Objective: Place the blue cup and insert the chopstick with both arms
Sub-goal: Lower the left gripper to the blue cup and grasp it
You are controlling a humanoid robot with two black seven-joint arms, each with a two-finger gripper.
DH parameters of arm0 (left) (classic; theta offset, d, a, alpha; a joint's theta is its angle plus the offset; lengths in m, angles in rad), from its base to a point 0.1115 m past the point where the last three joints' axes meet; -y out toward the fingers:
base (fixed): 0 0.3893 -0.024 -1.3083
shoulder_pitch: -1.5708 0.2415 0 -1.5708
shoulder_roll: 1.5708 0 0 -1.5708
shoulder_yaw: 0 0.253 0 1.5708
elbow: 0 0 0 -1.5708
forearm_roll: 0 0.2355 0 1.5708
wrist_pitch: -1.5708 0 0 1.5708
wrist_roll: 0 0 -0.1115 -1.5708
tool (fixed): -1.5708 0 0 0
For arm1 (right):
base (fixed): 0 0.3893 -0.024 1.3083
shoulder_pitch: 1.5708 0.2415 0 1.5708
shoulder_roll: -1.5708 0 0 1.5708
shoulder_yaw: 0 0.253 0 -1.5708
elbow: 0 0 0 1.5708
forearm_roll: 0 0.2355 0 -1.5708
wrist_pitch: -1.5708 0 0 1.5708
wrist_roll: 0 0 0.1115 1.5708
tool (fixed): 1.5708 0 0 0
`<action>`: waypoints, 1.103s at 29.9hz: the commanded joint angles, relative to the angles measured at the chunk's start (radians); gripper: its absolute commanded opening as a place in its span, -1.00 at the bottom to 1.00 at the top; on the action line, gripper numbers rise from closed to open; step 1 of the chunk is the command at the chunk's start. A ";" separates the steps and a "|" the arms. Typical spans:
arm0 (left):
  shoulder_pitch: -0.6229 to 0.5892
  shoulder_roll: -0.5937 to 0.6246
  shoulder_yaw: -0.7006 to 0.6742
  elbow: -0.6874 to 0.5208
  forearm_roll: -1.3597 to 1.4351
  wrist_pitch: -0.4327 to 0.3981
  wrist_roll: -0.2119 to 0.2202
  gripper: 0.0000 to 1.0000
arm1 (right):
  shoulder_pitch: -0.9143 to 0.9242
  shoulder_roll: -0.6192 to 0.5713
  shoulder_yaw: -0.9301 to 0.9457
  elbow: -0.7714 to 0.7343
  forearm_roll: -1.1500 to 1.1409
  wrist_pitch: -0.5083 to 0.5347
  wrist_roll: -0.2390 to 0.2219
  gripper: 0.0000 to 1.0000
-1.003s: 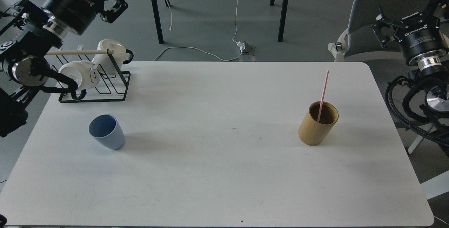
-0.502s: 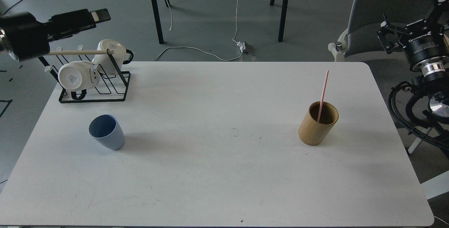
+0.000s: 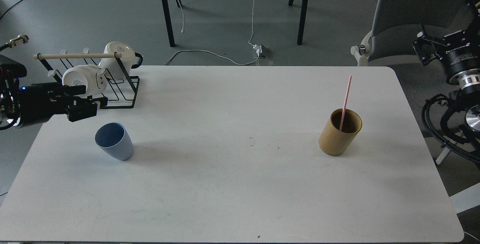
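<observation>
Since half a second ago your left gripper (image 3: 88, 106) has dropped from above the rack but is still well above the surface (image 3: 240, 184), and your right gripper (image 3: 437, 43) has slid further toward the right edge.

You cannot tell whether the left jaws are open or closed: they are dark and seen nearly side-on, so the 2 fingers merge. The right jaws point up and away at the frame's edge and are partly cut off, so you cannot tell their state either. Neither holds anything you can see.

Behind the left jaws, and overlapping them in this view, stands the black wire rack (image 3: 120, 94) with its pale wooden rod (image 3: 75, 55) and 2 white mugs (image 3: 80, 80).

The blue cup (image 3: 114, 140) stands upright just in front of the left jaws, slightly to their right, clear of them and with nothing visible inside it.

The chopstick (image 3: 347, 97) leans in the bamboo holder (image 3: 339, 133), well below and to the left of the right jaws, its lower end hidden inside.
</observation>
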 commanded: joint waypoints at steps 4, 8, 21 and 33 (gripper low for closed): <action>0.003 -0.042 0.103 0.086 0.013 0.051 0.000 0.30 | 0.001 0.007 -0.001 0.000 0.000 0.000 0.000 0.98; 0.003 -0.082 0.143 0.168 0.032 0.093 0.000 0.13 | 0.000 0.001 -0.001 0.000 -0.002 0.000 0.000 0.98; 0.003 -0.191 0.161 0.246 0.019 0.095 0.000 -0.18 | -0.002 0.000 -0.003 0.000 -0.002 0.000 0.000 0.98; 0.003 -0.212 0.178 0.267 0.029 0.094 0.000 -0.93 | -0.009 -0.002 -0.003 -0.002 -0.002 0.000 0.000 0.98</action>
